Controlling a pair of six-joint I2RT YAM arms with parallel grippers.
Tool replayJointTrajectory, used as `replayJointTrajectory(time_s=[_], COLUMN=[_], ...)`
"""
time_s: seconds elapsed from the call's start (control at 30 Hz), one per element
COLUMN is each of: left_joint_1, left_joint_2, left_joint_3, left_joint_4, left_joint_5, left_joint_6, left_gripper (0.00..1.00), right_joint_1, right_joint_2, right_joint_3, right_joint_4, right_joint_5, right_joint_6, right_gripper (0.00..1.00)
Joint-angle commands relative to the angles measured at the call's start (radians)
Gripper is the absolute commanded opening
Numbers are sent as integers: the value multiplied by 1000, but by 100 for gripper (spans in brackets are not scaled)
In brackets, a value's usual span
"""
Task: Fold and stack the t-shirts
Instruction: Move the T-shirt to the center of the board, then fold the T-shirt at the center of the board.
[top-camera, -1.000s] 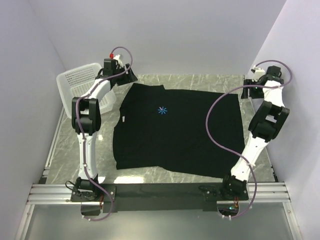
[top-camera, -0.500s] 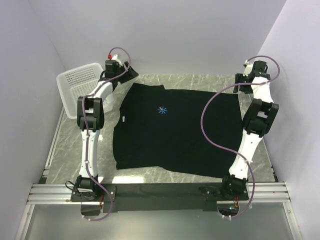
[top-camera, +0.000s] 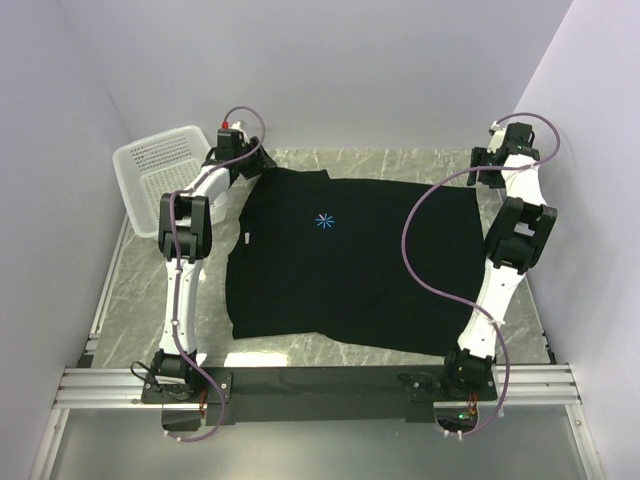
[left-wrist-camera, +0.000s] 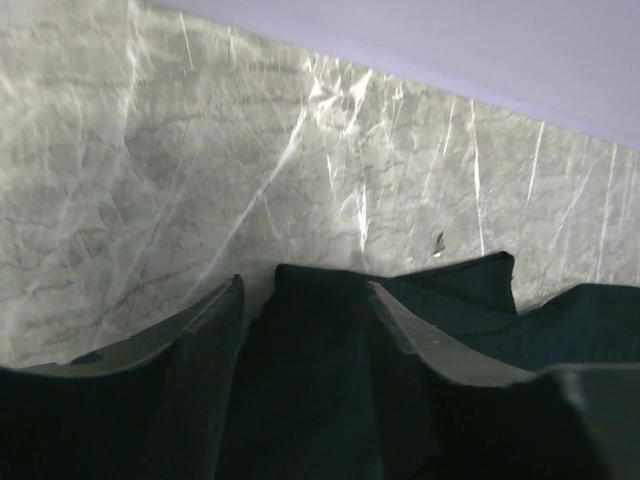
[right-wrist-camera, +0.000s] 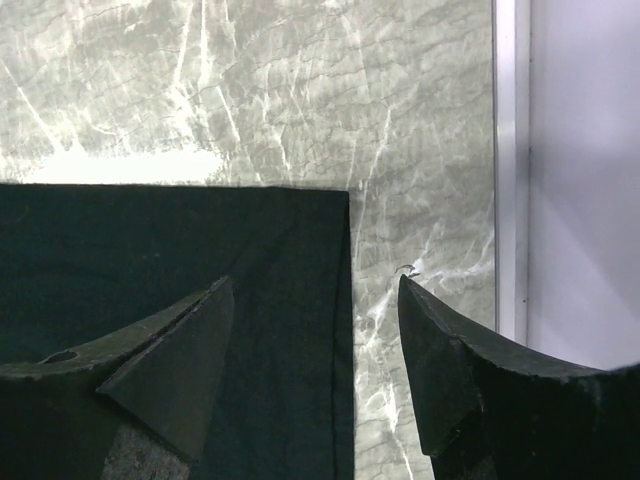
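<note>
A black t-shirt (top-camera: 350, 260) with a small blue star print lies flat on the marble table. My left gripper (top-camera: 256, 160) is open at its far left corner; in the left wrist view the jaws (left-wrist-camera: 304, 286) straddle the black sleeve (left-wrist-camera: 330, 370). My right gripper (top-camera: 484, 170) is open at the far right corner; in the right wrist view the jaws (right-wrist-camera: 315, 282) straddle the shirt's hem edge (right-wrist-camera: 340, 300), one finger (right-wrist-camera: 180, 350) over cloth, the other (right-wrist-camera: 450, 350) over bare marble.
A white plastic basket (top-camera: 165, 175) stands at the far left, next to the left arm. Purple walls close the table at the back and both sides. A metal rail (right-wrist-camera: 510, 170) runs along the table's right edge.
Both grippers are at the shirt's far corners. The left went down toward the sleeve; the right went left and farther back. The shirt has not moved.
</note>
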Motion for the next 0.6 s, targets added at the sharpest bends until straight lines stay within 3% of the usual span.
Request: replayJointTrajectory(time_s=[0.0, 0.23, 0.57], left_joint_1=[-8, -8, -7], left_joint_2=[9, 26, 31], left_joint_3=[39, 56, 73], left_joint_4=[-9, -4, 19], left_joint_5=[-1, 13, 48], left_joint_6=[9, -8, -18], left_gripper=[55, 46, 14], right_joint_1=[0, 3, 10], right_joint_2=[12, 37, 70], right_joint_3=[28, 41, 73], right_joint_4=[35, 36, 35], right_joint_5=[27, 35, 39], right_joint_6=[15, 28, 34], right_gripper=[73, 73, 74])
